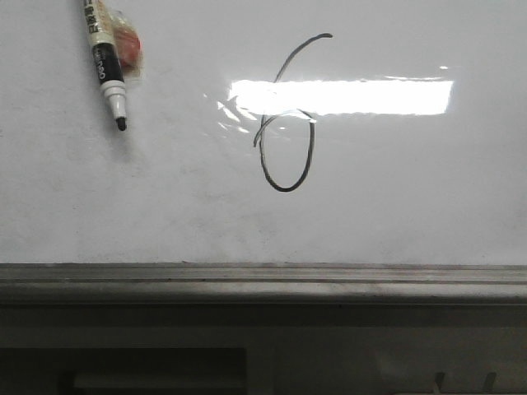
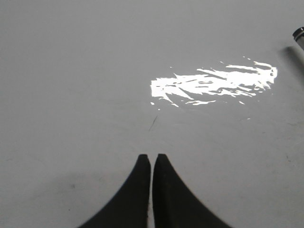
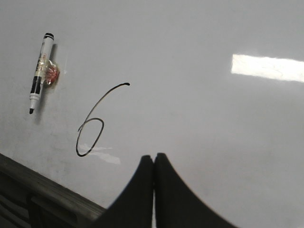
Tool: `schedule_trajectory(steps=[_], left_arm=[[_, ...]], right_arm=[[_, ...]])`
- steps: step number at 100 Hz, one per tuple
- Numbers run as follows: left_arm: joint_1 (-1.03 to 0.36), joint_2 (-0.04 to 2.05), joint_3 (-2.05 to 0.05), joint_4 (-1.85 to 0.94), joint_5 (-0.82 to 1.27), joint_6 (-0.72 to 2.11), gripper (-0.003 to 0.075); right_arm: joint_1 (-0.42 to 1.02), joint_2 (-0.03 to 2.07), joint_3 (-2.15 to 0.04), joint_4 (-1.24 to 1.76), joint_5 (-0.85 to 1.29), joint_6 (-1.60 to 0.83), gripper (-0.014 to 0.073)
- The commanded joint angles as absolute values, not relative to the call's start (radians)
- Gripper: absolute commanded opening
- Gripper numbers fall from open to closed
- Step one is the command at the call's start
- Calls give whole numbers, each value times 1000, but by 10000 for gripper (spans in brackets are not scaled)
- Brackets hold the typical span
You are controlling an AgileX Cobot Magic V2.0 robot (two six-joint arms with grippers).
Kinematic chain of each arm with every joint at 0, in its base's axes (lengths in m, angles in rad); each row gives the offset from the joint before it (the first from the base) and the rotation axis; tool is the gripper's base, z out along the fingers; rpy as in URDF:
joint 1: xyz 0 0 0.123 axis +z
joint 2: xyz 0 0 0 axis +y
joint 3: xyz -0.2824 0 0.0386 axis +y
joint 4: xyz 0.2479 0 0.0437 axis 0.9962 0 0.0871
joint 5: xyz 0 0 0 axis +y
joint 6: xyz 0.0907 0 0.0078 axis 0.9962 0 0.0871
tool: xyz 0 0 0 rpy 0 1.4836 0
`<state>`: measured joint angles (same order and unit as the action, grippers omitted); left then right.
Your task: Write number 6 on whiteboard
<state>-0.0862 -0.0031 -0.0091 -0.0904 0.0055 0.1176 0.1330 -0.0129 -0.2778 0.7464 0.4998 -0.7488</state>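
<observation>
front view, whiteboard [image 1: 395, 197]: fills most of the frame, glossy white, with a bright rectangular glare patch right of center.
front view, number 6 [image 1: 288, 132]: drawn in thin black line around the middle, tail slanting toward upper center, narrow loop below it; the glare cuts across where tail meets loop.
front view, marker [image 1: 105, 66]: upper left of the frame, uncapped, black tip pointing down, lying against the board with a small clear reddish thing [image 1: 128, 45] just beside its barrel.
front view, ledge [image 1: 263, 280]: grey metal strip along the bottom edge of the board. No trays or bins to report, nothing sitting on the ledge that I can make out.
left wrist view, left gripper [image 2: 151, 159]: the two black fingers are pretty much pressed together, holding nothing, over bare board with a ragged glare patch; a dark round object end [image 2: 299, 34] pokes in at the upper right edge.
right wrist view, right gripper [image 3: 154, 159]: fingers pinched together too, nothing between them; the 6 sits in the left middle of the frame, marker in the upper left, ledge in the lower left corner.
</observation>
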Motion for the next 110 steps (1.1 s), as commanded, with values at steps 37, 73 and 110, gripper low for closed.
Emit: schedule_trajectory(steps=[37,73,110], left_arm=[[-92,-35,41,-100,-66,111,-20],[-92,-35,39,-100,-66,111,-20],[-92,-35,39,-100,-66,111,-20]], right_arm=[[71,-8,-75,-85,-35,-168,-66],[2,-30,33,-77,-66,-183,-66],[-1,-30,33,-84,-68,-183,-66]])
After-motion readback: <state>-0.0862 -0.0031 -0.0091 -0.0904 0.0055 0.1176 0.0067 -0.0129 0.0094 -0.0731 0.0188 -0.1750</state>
